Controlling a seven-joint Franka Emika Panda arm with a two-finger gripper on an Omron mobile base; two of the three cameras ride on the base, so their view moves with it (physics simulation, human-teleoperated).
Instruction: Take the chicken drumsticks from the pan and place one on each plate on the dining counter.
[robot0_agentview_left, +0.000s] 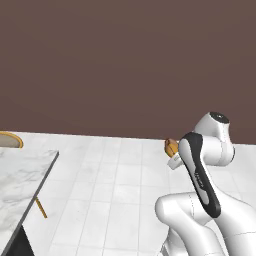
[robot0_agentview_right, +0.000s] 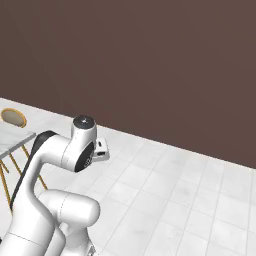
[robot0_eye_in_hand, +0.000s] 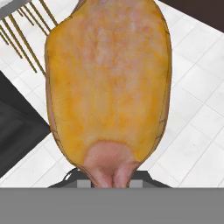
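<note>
A golden-tan chicken drumstick is held in my gripper, which is shut on its narrow pink end. From the left base view the drumstick peeks out beside the raised forearm, high above the tiled floor. A corner of the marble dining counter lies to the left and below the hand, well apart from it. The same counter's corner is at the left edge of the right base view. The pan and the plates are out of view.
A yellow-rimmed stool seat stands behind the counter, with thin yellow legs below the slab. The stool is also at the far left of the right base view. White floor tiles stretch to a brown wall.
</note>
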